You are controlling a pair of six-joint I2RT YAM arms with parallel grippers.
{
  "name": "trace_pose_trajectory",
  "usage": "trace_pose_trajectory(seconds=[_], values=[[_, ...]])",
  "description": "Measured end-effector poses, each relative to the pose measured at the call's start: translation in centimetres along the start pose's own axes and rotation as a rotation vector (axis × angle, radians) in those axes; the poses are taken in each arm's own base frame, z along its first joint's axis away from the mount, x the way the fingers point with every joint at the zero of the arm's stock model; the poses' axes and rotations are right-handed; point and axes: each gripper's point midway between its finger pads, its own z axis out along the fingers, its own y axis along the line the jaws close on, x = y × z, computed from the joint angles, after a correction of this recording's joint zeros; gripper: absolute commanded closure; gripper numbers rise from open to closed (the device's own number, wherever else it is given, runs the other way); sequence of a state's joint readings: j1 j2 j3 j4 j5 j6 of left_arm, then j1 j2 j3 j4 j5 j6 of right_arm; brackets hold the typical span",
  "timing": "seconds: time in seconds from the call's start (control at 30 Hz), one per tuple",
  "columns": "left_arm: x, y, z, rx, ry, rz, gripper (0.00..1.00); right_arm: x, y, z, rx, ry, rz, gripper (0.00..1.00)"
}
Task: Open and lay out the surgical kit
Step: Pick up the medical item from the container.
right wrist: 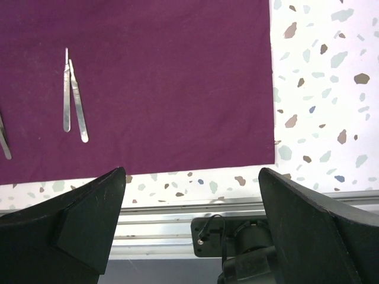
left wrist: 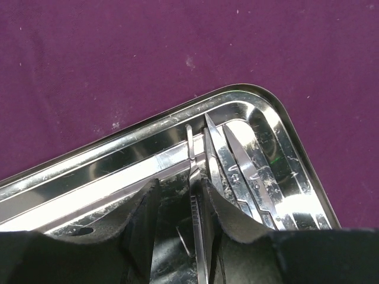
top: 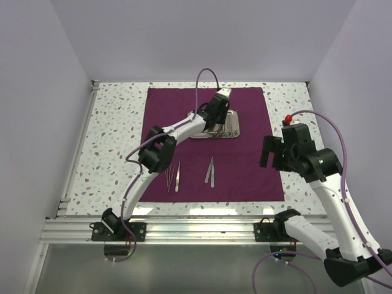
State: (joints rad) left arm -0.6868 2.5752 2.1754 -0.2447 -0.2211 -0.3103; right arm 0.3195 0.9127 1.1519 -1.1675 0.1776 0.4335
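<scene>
The dark purple cloth [top: 245, 110] lies spread flat on the table. The steel tray [top: 231, 130] sits on its far middle. My left gripper [top: 219, 110] reaches down into the tray [left wrist: 148, 127]. In the left wrist view my left gripper [left wrist: 177, 186] is open, with a thin silver instrument [left wrist: 199, 225] between the fingers, close against the right finger [left wrist: 228, 207]. Scissors or forceps [left wrist: 249, 174] lie beside it in the tray. Two scalpel handles and other thin tools lie on the near cloth. My right gripper [top: 269, 153] hovers open and empty over the cloth's right edge.
The right wrist view shows my right gripper [right wrist: 192, 177] above the cloth's near right corner [right wrist: 177, 77], two scalpel handles at upper left, speckled tabletop [right wrist: 325, 89] to the right and the metal rail [right wrist: 166, 219] with an arm base below. White walls enclose the table.
</scene>
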Motion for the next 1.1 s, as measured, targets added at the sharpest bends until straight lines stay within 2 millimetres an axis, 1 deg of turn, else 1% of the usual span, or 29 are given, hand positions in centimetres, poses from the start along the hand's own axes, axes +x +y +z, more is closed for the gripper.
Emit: trace_pose_trajectory(seconds=[0.17,0.27,0.47,0.7,0.77,1.1], values=[[-0.2,-0.2,0.3,0.010,-0.012,0.005,0.62,-0.1,-0.3,0.2,0.019,0.001,-0.007,0.01],[-0.3,0.0,0.3,-0.001,-0.015,0.017,0.64,-0.1,-0.4,0.2,0.024,0.001,-0.011,0.02],[-0.6,1.8,0.3,-0.083,-0.031,0.071,0.67,-0.1,-0.5,0.2,0.030,-0.002,-0.017,0.01],[-0.5,4.1,0.6,-0.132,-0.027,0.096,0.65,-0.2,-0.7,0.1,0.036,-0.011,-0.016,0.02],[-0.5,4.4,0.7,-0.133,-0.026,0.094,0.65,-0.2,-0.7,0.0,0.034,-0.015,-0.015,0.02],[-0.8,4.4,0.5,-0.132,-0.019,0.084,0.65,-0.2,-0.7,0.0,0.033,-0.014,-0.021,0.02]])
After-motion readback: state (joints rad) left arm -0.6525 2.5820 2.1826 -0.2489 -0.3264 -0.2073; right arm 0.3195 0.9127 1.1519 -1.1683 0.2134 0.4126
